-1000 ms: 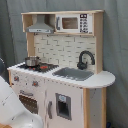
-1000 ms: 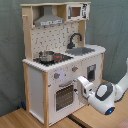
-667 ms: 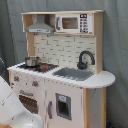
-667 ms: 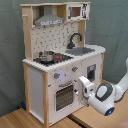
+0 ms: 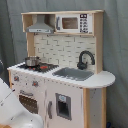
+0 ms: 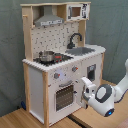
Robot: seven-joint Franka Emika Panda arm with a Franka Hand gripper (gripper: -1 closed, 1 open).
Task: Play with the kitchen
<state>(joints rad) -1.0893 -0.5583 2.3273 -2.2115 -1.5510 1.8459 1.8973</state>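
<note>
Standing at the centre in both exterior views, the kitchen (image 6: 62, 60) carries a small pot (image 6: 46, 56) on its stove at the second exterior view's left, then the sink (image 6: 81, 50) and faucet (image 6: 74, 39). Rightward, the gripper (image 6: 86, 95) hangs near the oven door (image 6: 65, 96); its jaws are open.

Arm (image 6: 107, 95) shifted slightly near kitchen (image 6: 60, 65) front.

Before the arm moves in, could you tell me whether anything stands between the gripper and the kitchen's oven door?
Nothing visible does. In the second exterior view the gripper sits just beside the oven door of the kitchen, with only open air between them.
</note>
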